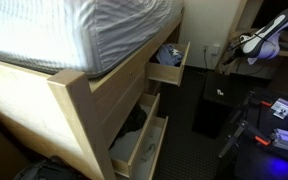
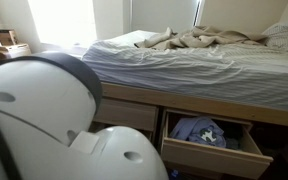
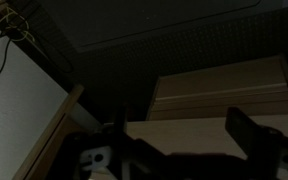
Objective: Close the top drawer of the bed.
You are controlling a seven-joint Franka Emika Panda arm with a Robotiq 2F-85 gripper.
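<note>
1. In the wrist view the gripper [image 3: 176, 125] fills the bottom of a dim picture. Its two dark fingers [image 3: 252, 135] stand wide apart, with nothing between them and nothing touching them.
2. Just past the fingers lie stacked pale wood panels [image 3: 224, 95]. It is too dark to tell which drawer they belong to. A white wall [image 3: 19, 105] stands at the left, with a thin cable [image 3: 6, 35] hanging on it.
3. In an exterior view the white arm [image 1: 276, 28] reaches in from the upper right. Its hand hangs in the air and is clear of the drawer fronts.
4. The top drawer [image 1: 170, 66] is pulled out of the bed [image 1: 79, 105], directly under the mattress edge. Its flat front panel faces the arm. Bluish cloth [image 2: 198, 131] lies bunched inside it.
5. Below it, the middle drawer [image 1: 142, 118] is out and holds dark clothing. The lowest drawer [image 1: 142, 150] is also out and shows a pale floor.
6. A chunky square post [image 1: 74, 135] carries the frame. The mattress [image 1: 74, 35] wears a finely striped white-grey sheet.
7. A black box [image 1: 212, 112] stands on the floor between the bed and the arm.
8. In an exterior view a rumpled blanket [image 2: 199, 40] lies across the far side of the mattress.
</note>
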